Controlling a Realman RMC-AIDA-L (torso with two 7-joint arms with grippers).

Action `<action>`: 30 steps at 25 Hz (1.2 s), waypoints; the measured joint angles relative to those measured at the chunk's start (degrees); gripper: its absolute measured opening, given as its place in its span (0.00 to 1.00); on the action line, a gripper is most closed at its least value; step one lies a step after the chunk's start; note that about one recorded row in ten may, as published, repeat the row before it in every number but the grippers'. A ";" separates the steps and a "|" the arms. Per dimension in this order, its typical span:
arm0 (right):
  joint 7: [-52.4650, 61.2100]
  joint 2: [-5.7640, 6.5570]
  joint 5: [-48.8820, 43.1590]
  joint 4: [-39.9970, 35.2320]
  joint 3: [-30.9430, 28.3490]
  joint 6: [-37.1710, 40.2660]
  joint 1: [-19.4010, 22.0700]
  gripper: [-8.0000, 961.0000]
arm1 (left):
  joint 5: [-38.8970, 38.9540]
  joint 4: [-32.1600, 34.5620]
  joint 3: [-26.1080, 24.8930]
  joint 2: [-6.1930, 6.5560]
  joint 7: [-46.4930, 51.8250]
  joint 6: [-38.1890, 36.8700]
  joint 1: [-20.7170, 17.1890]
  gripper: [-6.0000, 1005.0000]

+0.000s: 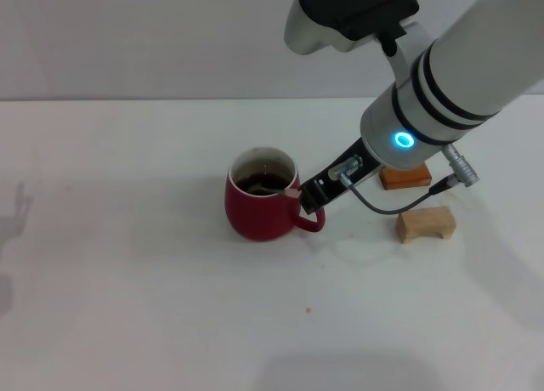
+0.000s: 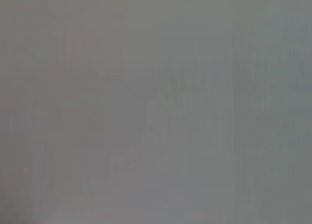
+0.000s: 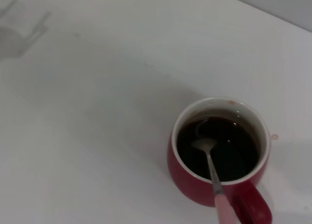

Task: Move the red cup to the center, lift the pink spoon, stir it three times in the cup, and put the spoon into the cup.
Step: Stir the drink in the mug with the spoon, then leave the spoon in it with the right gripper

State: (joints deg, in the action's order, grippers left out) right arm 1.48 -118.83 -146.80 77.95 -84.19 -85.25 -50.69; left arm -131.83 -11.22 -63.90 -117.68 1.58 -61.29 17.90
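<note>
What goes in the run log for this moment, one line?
red cup: mid-table, dark liquid | pink spoon: bowl in liquid, neck on rim | right gripper: at spoon handle by cup handle | left arm: not seen

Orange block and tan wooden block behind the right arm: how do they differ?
The flat orange block lies farther back and is slightly hidden by the right arm; the pale tan wooden block sits nearer and shows in full. The tan block has a notch cut in its underside, like a small bridge; no such notch shows on the orange one. Both rest on the white table, right of the dark red mug.
</note>
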 joint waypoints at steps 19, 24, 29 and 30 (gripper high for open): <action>-3.10 0.38 -1.67 -6.38 -1.23 3.39 -2.82 0.17 | 0.00 -0.03 -0.06 -0.20 0.00 -0.42 0.21 0.81; -3.12 0.37 -2.62 -5.76 -1.46 2.50 -2.62 0.17 | 0.00 -0.08 -0.09 -0.30 0.00 -0.42 0.21 0.81; -3.12 0.13 -1.78 -3.91 -1.04 1.45 -2.43 0.17 | 0.00 -0.22 -0.09 -0.39 0.00 -0.41 0.07 0.81; -3.12 0.13 -1.78 -3.91 -1.04 1.45 -2.43 0.17 | 0.00 -0.22 -0.09 -0.39 0.00 -0.41 0.07 0.81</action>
State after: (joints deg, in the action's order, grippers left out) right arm -1.65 -118.70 -148.59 74.04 -85.23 -83.80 -53.12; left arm -131.83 -11.44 -63.99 -118.08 1.58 -61.70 17.97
